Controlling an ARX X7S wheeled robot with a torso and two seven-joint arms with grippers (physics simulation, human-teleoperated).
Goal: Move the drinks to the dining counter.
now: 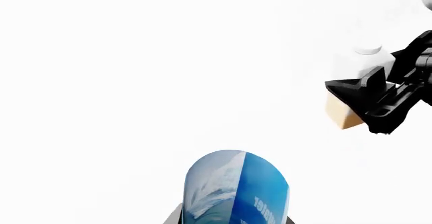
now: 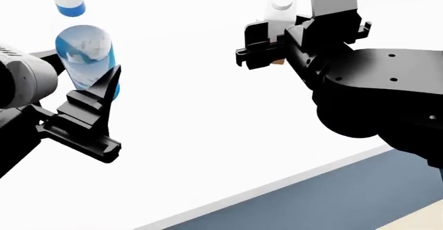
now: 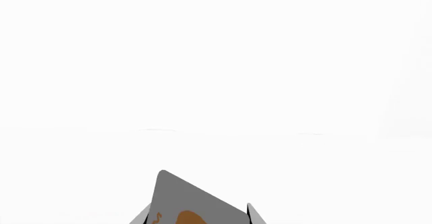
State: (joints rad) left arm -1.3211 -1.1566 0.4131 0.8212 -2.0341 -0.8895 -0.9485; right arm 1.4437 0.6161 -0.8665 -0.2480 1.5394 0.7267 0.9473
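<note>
The clear water bottle [image 2: 83, 45] with blue label and blue cap stands upright over the white dining counter [image 2: 207, 136], and my left gripper [image 2: 86, 66] is shut on its body. In the left wrist view the bottle [image 1: 236, 183] fills the space between the jaws of the left gripper [image 1: 233, 219]. Further right, my right gripper [image 2: 270, 40] is shut on the white carton [image 2: 281, 4]. The right wrist view shows the carton [image 3: 196, 204] held in the right gripper [image 3: 199, 216]. The carton [image 1: 343, 110] also shows in the left wrist view. Whether either drink touches the countertop is hidden.
The counter's near edge runs diagonally, with its dark slate-blue side panel [image 2: 332, 199] below it. A strip of beige floor [image 2: 430, 215] shows at the lower right. The right forearm [image 2: 374, 95] fills much of the right of the head view.
</note>
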